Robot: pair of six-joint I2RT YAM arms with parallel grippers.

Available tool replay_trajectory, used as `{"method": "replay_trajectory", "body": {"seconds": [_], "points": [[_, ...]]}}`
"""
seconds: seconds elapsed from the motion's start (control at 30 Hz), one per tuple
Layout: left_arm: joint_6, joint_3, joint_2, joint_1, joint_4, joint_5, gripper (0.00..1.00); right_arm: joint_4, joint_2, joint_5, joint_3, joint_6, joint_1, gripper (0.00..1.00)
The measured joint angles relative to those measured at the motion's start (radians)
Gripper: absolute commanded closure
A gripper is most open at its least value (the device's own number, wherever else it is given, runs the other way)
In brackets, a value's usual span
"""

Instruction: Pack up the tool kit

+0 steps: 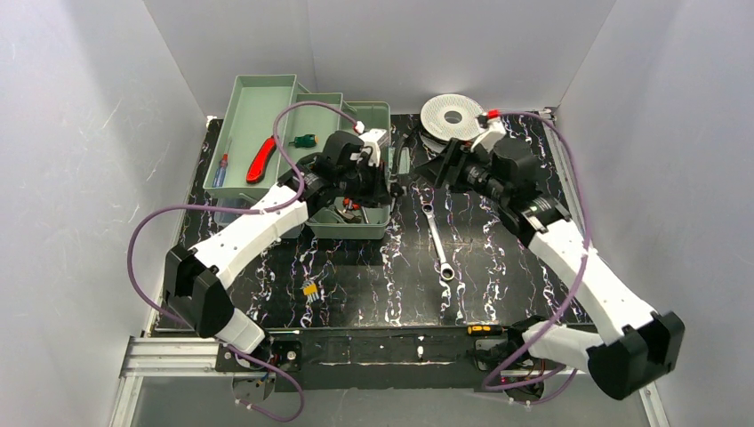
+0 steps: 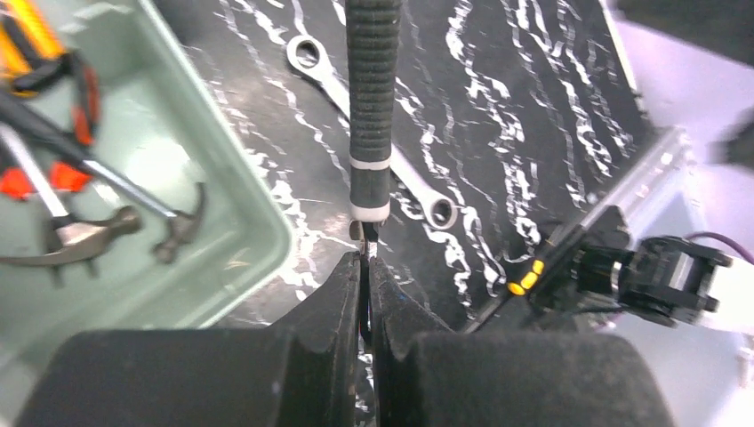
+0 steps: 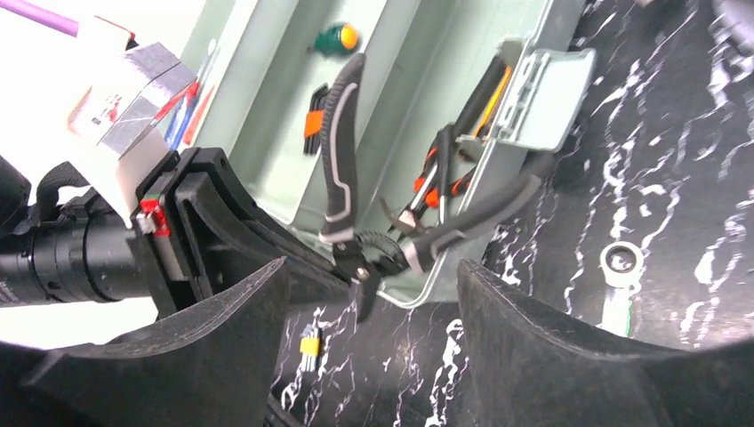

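left gripper [image 2: 366, 258] clamps pliers [image 3: 342, 133] beside the open toolbox [image 1: 244, 98]

nearest us, a ring spanner [image 1: 438, 240] lies on the black table [image 1: 373, 267]. beyond it, the left gripper is closed tight on the pliers' metal nose, just off the toolbox's corner. the right gripper [image 3: 372, 294] faces them, jaws spread wide, holding nothing. we see the pale green toolbox open at back left; what may be small hammers [image 2: 84, 233] lie in its base. a white wire spool [image 1: 452, 114] sits farthest back.
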Motion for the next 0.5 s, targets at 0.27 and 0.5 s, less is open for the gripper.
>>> {"method": "replay_trajectory", "body": {"seconds": [0.27, 0.5], "points": [[0.094, 0.168, 0.003, 0.111, -0.157, -0.164, 1.00, -0.057, -0.211, 0.202, -0.034, -0.067, 0.000, 0.23], [0.122, 0.247, 0.129, 0.173, -0.217, -0.260, 1.00, -0.114, -0.241, 0.296, -0.070, -0.098, 0.000, 0.24]]}}
